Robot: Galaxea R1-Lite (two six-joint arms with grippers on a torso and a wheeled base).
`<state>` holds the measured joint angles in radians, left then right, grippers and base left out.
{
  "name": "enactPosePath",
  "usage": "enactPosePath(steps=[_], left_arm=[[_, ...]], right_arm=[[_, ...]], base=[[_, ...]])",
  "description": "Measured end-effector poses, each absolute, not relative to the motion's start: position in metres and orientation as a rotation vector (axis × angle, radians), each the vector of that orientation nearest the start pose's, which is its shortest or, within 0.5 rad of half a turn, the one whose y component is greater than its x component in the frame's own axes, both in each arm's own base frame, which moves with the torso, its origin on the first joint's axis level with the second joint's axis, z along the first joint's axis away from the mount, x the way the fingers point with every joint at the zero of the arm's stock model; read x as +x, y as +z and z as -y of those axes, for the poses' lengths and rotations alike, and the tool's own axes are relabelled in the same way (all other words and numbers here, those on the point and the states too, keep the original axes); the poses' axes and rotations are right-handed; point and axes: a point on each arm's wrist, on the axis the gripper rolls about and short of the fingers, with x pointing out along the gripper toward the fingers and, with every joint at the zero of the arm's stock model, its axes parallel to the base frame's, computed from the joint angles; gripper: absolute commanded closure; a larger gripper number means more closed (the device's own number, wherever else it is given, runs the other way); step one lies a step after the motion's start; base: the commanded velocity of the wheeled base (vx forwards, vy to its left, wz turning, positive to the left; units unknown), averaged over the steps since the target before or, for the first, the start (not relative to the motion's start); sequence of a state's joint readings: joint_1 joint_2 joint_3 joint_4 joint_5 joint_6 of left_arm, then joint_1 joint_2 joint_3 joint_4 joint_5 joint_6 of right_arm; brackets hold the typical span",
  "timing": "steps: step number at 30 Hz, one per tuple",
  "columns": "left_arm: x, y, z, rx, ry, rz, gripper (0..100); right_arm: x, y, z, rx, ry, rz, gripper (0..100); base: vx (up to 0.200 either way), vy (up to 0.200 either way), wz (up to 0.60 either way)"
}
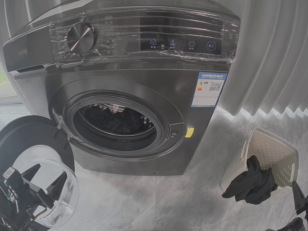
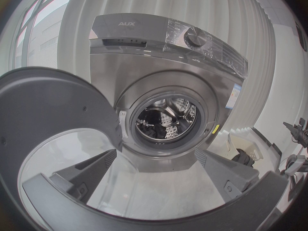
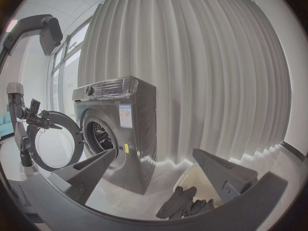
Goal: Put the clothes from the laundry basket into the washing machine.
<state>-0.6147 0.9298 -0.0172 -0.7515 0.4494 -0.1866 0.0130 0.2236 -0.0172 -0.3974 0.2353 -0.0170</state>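
The black clothes (image 1: 252,182) spill out of the mouth of the white laundry basket (image 1: 276,148), which lies tipped over on the pale stone floor (image 1: 144,202) just ahead of my right claw (image 3: 154,151). That claw hangs low with its two fingers spread wide apart and nothing between them, and the heap sits below and a little beyond its tips, not touching them. More dark clothes (image 1: 115,122) lie inside the drum of the washing machine (image 1: 128,77), well away from my right claw, across the floor toward my left side. The machine's round door (image 1: 29,135) is swung fully open, and my left claw (image 1: 51,172) hovers right in front of its clear window, fingers apart and holding nothing; the open drum mouth is straight ahead of this claw, past the door's hinge. Above the drum, the control panel with its round dial (image 1: 80,39) is wrapped in clear film, and an energy label (image 1: 209,89) is stuck on the front, on the side nearer my right claw. A white pleated curtain (image 1: 272,48) hangs behind the machine and the basket
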Motion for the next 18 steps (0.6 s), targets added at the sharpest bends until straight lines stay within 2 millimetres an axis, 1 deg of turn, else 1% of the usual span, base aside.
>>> enactPosePath(steps=[2,5,9,13,18], left_arm=[[0.068,0.129,0.035,-0.097,-0.153,-0.171,0],[0.056,0.126,0.025,-0.099,-0.165,-0.177,0],[0.038,0.123,0.013,-0.115,-0.207,-0.137,0],[0.017,0.114,0.004,-0.116,-0.244,-0.094,0],[-0.004,0.101,-0.002,-0.110,-0.215,-0.044,0]], right_arm=[[-0.010,0.115,-0.005,-0.035,0.245,0.151,0],[-0.015,0.103,-0.005,-0.030,0.228,0.097,0],[-0.019,0.095,-0.004,-0.027,0.165,0.077,0],[-0.021,0.091,-0.003,-0.031,0.120,0.071,0],[-0.023,0.086,-0.002,-0.038,0.077,0.050,0]], base=[[0.000,0.000,0.00],[0.000,-0.200,0.00],[0.000,0.000,0.00],[0.000,0.000,0.00],[0.000,0.000,0.00]])
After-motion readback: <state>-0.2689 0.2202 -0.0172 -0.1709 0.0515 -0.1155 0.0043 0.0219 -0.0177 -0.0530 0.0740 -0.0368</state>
